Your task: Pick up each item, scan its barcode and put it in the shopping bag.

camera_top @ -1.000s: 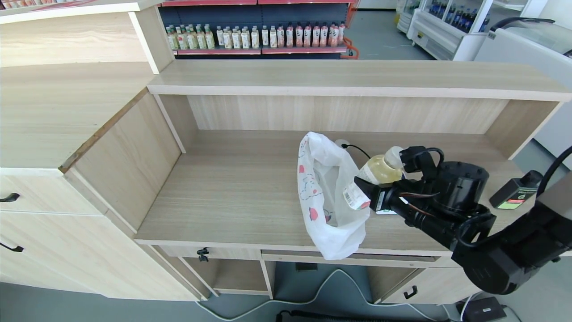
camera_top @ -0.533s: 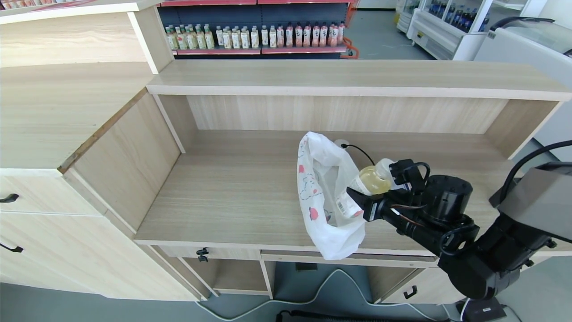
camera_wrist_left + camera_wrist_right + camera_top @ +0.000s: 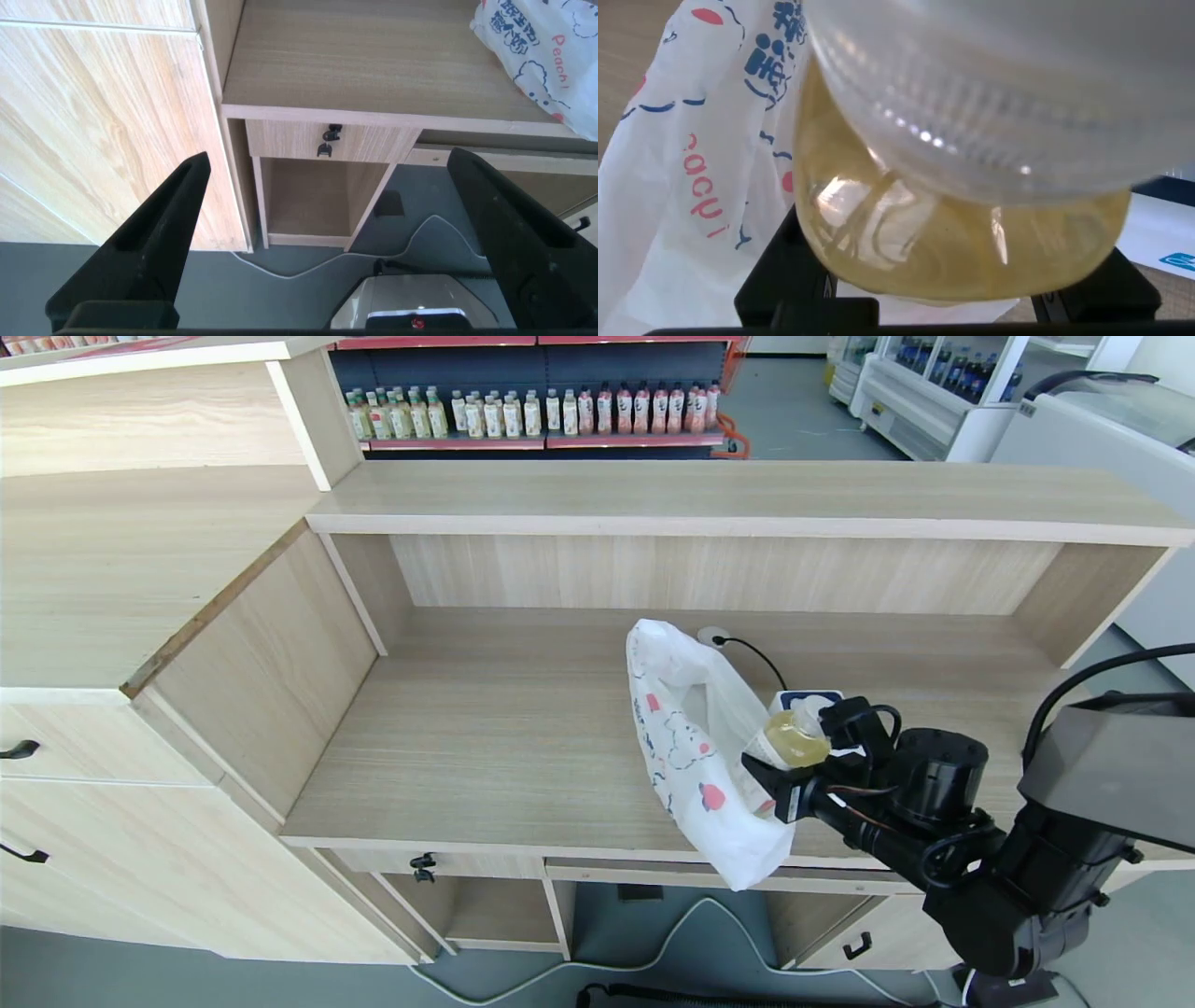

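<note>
A bottle of pale yellow drink (image 3: 792, 739) with a white cap is held in my right gripper (image 3: 805, 767), which is shut on it at the right edge of the white printed shopping bag (image 3: 695, 756) on the counter. The bottle's lower end is pushed into the bag's mouth and hidden by the plastic. The right wrist view has the bottle (image 3: 962, 215) close up against the bag (image 3: 701, 187). My left gripper (image 3: 332, 243) hangs open above and in front of the counter's edge, holding nothing, with the bag (image 3: 533, 51) off to one side.
A white and blue box (image 3: 808, 700) lies on the counter (image 3: 485, 747) just behind the bottle. A black cable (image 3: 747, 653) runs from a grommet at the back. A raised shelf (image 3: 728, 499) overhangs the counter. A drawer with a key (image 3: 327, 140) sits under the front edge.
My right gripper has moved down and slightly left, tipping the bottle into the bag's mouth. The bag has been pushed and reshaped. The black scanner at the right is now covered by the arm.
</note>
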Motion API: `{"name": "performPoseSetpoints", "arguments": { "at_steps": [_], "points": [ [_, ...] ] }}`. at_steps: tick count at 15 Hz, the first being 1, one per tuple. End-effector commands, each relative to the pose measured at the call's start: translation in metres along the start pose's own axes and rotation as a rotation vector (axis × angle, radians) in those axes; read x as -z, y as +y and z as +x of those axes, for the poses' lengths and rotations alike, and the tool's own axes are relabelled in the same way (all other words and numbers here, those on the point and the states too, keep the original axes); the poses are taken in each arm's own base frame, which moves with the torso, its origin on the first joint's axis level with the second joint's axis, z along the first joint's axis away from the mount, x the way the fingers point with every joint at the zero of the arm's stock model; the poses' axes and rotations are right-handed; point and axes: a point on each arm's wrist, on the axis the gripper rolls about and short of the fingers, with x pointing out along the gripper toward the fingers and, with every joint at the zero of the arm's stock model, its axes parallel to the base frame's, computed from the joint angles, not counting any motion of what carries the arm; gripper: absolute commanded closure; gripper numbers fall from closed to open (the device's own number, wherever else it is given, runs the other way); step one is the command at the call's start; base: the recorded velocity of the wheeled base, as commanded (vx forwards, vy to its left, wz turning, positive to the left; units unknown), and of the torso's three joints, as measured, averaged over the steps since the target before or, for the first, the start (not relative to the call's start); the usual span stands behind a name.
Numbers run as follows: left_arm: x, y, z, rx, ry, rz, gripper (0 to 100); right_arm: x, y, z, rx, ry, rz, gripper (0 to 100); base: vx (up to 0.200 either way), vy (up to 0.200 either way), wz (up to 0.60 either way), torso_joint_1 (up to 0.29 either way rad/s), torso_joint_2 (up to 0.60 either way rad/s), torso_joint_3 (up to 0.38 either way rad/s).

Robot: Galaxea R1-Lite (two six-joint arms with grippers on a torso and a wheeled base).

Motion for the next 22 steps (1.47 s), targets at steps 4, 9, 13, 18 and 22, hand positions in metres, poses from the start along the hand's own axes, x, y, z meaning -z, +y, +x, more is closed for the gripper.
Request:
{"name": "performPoseSetpoints", "arguments": {
  "at_steps": [4,9,13,18,22],
  "points": [
    [0.0,0.0,0.0,0.001,-0.001,0.0,0,0.007,-0.007,-0.003,0.008,0.028,-0.029,100,0.0,0.0,0.0,0.0,0.0,0.0],
    [0.0,0.0,0.0,0.001,-0.001,0.0,0,0.007,-0.007,-0.004,0.008,0.03,-0.032,0,0.0,0.0,0.0,0.0,0.0,0.0],
    [0.0,0.0,0.0,-0.001,-0.001,0.0,0,-0.022,-0.006,-0.012,0.007,-0.051,-0.032,0,0.0,0.0,0.0,0.0,0.0,0.0],
    [0.0,0.0,0.0,0.001,-0.001,0.0,0,-0.096,-0.004,-0.062,0.004,-0.143,-0.089,0,0.0,0.0,0.0,0.0,0.0,0.0],
    [0.0,0.0,0.0,0.001,-0.001,0.0,0,-0.119,-0.019,-0.126,0.135,-0.172,-0.387,0,0.0,0.0,0.0,0.0,0.0,0.0]
  ]
}}
